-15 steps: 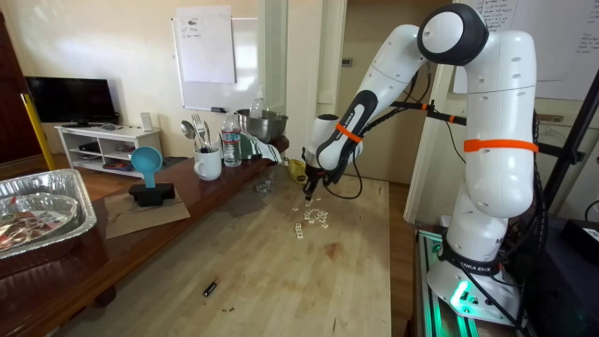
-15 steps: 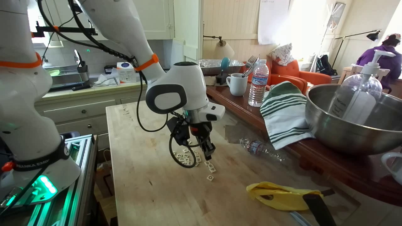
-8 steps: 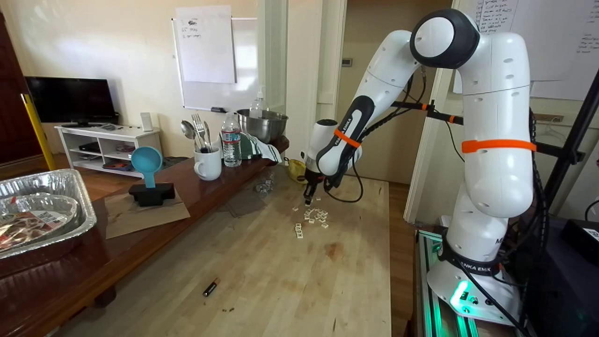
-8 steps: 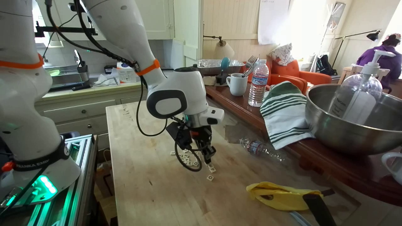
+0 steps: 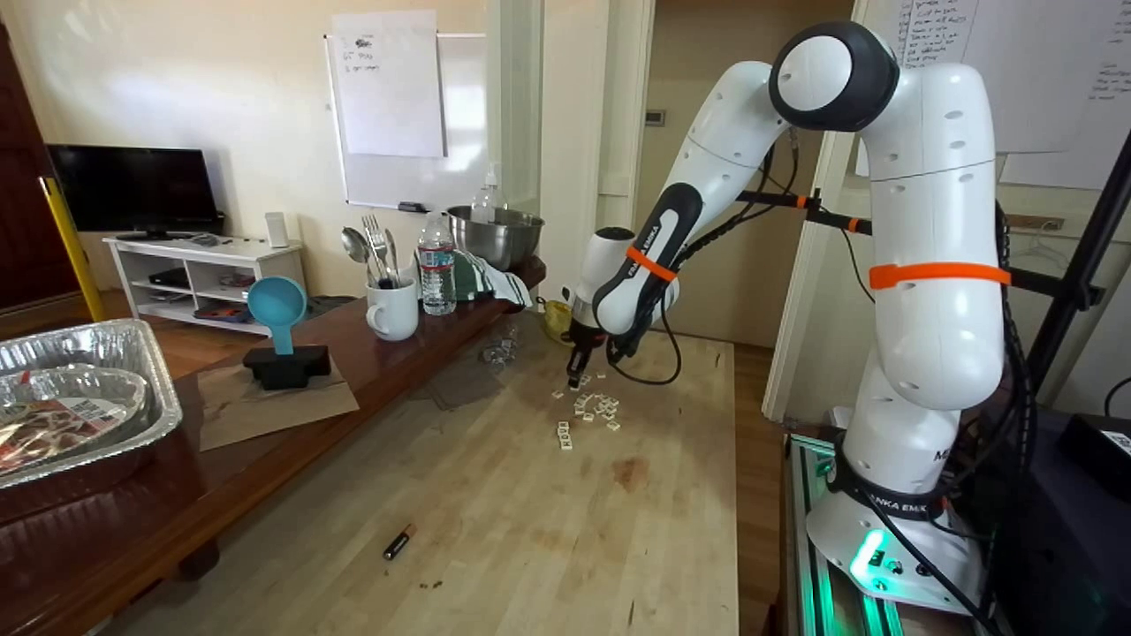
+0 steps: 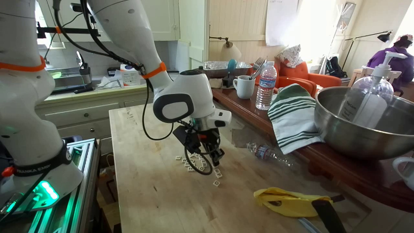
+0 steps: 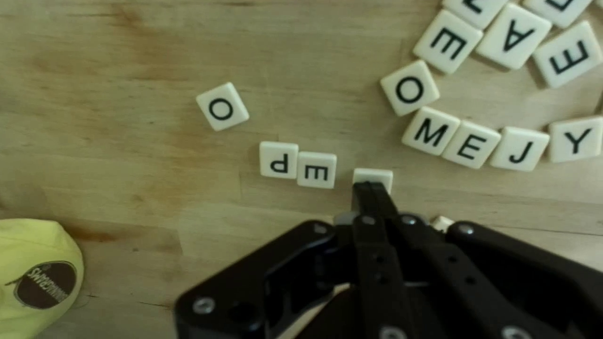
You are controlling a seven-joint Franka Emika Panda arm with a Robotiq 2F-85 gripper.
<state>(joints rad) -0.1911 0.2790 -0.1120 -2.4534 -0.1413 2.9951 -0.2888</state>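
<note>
Far left of the gripper [image 7: 370,186] in the wrist view, and lower down: yellow pouch [image 7: 28,247] with a round dark label [image 7: 45,285], lying on a pale wooden tabletop [image 7: 141,165]. Closer in, left of the gripper and higher up: ivory O tile [image 7: 222,107], turned at an angle, apart from other tiles. Next, just left of the gripper's tip: P tile [image 7: 279,160] and E tile [image 7: 316,170], side by side and touching, letters facing up. Directly at the gripper's tip: half-covered tile [image 7: 372,175], narrowly apart from the E tile, rest of its face hidden by black fingertips [image 7: 370,193]. Fingertips pressed together; contact with the half-covered tile impossible to confirm. Just right of the gripper's tip: another tile [image 7: 442,223], mostly blocked from sight by the gripper. Farther right of the gripper and higher up: curved cluster of letter tiles [image 7: 472,143], with M, E, J and Y in a row, partly cut off at the edge.

Right of the gripper in an exterior view, upon a dark wooden ledge [image 6: 228,94]: white mug [image 6: 245,89] holding cutlery [image 6: 259,63], then upright water bottle [image 6: 266,97]. Farther right of the gripper: green-striped towel [image 6: 292,113] draped over the ledge, then steel bowl [image 6: 359,142] with a pump bottle [image 6: 368,106] inside.
</note>
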